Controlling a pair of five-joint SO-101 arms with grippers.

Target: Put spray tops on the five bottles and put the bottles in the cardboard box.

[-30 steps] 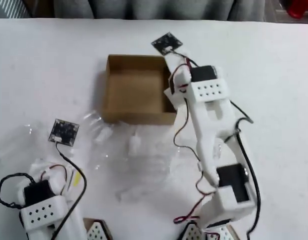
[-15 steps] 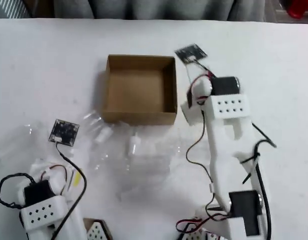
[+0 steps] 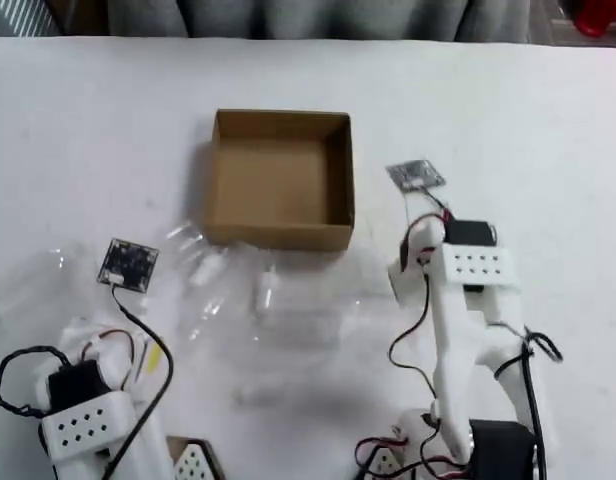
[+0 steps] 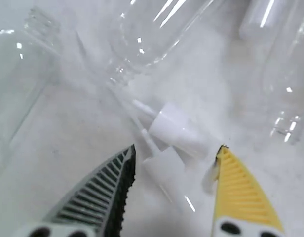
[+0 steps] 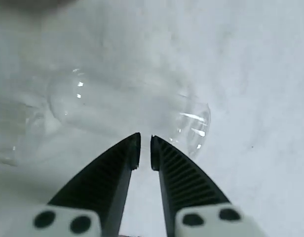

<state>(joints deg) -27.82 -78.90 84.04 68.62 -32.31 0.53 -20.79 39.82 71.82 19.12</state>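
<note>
Two arms work at the white table (image 3: 528,110); the left arm (image 3: 83,415) crouches low at the near left corner, its wrist tipped toward the scatter of clear bottles (image 3: 203,272); the right arm (image 3: 466,300) stands on the right side, its wrist just off the right-hand near corner of the cardboard box (image 3: 281,236) and apart from it.

Down at the left gripper (image 4: 176,150), the jaws are spread wide, one grey ribbed finger and one yellow; nothing is pinched; a white spray top (image 4: 179,131) lies on the table right in the gap ahead of the fingertips, a thin tube poking out of one end; whether either finger touches it, I cannot tell.

Over to the right gripper (image 5: 145,148); its two black ribbed fingers are drawn together with a mere sliver between the tips, and nothing sits in that sliver; a clear bottle (image 5: 122,106) lies on its side just beyond the tips.

As for the box, it sits open-topped at the middle of the table, plain brown floor showing from wall to wall.

All the bottles are see-through plastic, lying on their sides on the table between the box's near wall and the arms; around the spray top, open threaded necks show on the left and centre bottles.
</note>
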